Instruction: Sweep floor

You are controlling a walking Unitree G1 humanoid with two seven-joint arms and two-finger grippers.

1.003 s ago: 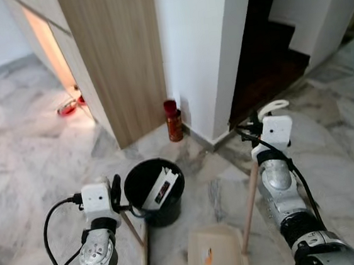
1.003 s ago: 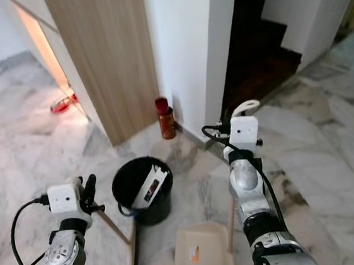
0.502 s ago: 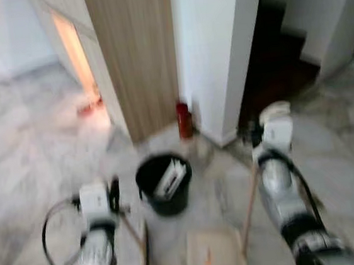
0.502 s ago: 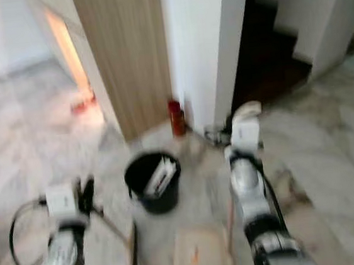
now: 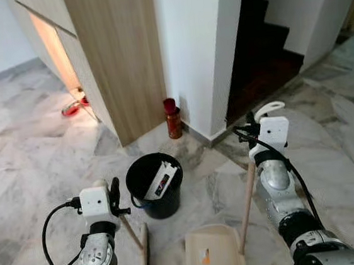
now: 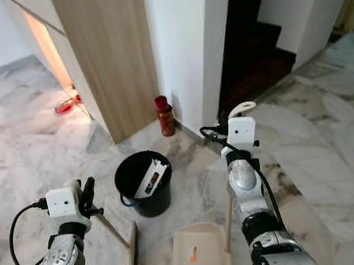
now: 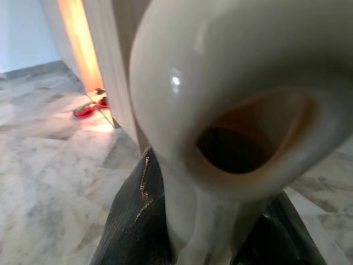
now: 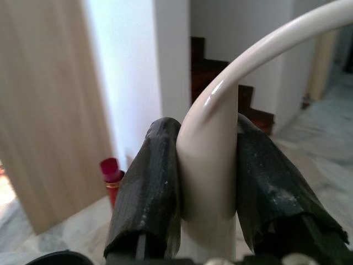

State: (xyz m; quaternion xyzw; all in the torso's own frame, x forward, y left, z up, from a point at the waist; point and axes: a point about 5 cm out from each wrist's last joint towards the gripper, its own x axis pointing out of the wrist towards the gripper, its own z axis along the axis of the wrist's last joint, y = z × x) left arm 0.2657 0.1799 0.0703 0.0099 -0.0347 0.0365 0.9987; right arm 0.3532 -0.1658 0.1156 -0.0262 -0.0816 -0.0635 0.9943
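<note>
Left pincer [image 5: 115, 196] is clenched on the top of the broom [image 5: 141, 250], whose cream handle end sits between the black fingers [image 7: 132, 221] in the left wrist view; the stick slants down to the head resting on the marble floor [image 5: 28, 167]. Right pincer [image 5: 253, 131] is clenched on the hooked top of the dustpan [image 5: 214, 255] handle, fingers [image 8: 146, 182] pressed to either side. The pan rests flat on the floor beside the broom head.

Both tools look light and stiff (smooth glossy plastic at the grip, likely slippery); a hold lower on the stick would probably give better control.

The black bucket [image 5: 155, 186] stands just ahead of the broom, holding a white carton-like item. A small orange label is stuck on the dustpan.
</note>
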